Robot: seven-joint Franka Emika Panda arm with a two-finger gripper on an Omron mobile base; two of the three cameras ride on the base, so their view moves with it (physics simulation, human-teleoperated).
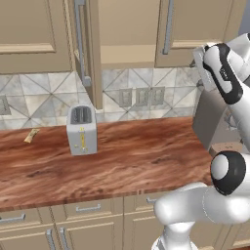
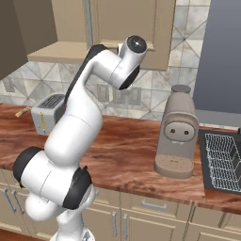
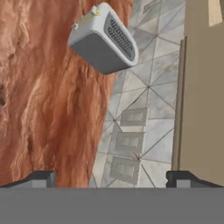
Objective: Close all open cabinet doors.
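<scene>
One beige-tan cabinet door (image 1: pixel 92 53) stands open above the counter, swung out edge-on toward me, its silver bar handle (image 1: pixel 80 44) facing left. The same open door (image 2: pixel 12 37) fills the top left corner of the right base view. Beside it the cabinet's inside (image 1: pixel 128 24) is exposed. The neighbouring doors (image 1: pixel 195 22) (image 1: pixel 29 27) are shut. My gripper (image 3: pixel 113 179) is open with nothing between its fingertips (image 3: pixel 41 178). It looks down along the tiled backsplash, with tan cabinet wood (image 3: pixel 203 109) at the right of the hand view.
A white toaster (image 1: pixel 81 129) (image 3: pixel 105 39) stands on the wooden counter (image 1: pixel 136 156) under the open door. A grey coffee machine (image 2: pixel 178 132) and a wire rack (image 2: pixel 221 160) are to the right. Wall outlets (image 3: pixel 127 142) line the backsplash. My raised arm (image 2: pixel 113 66) is near the upper cabinets.
</scene>
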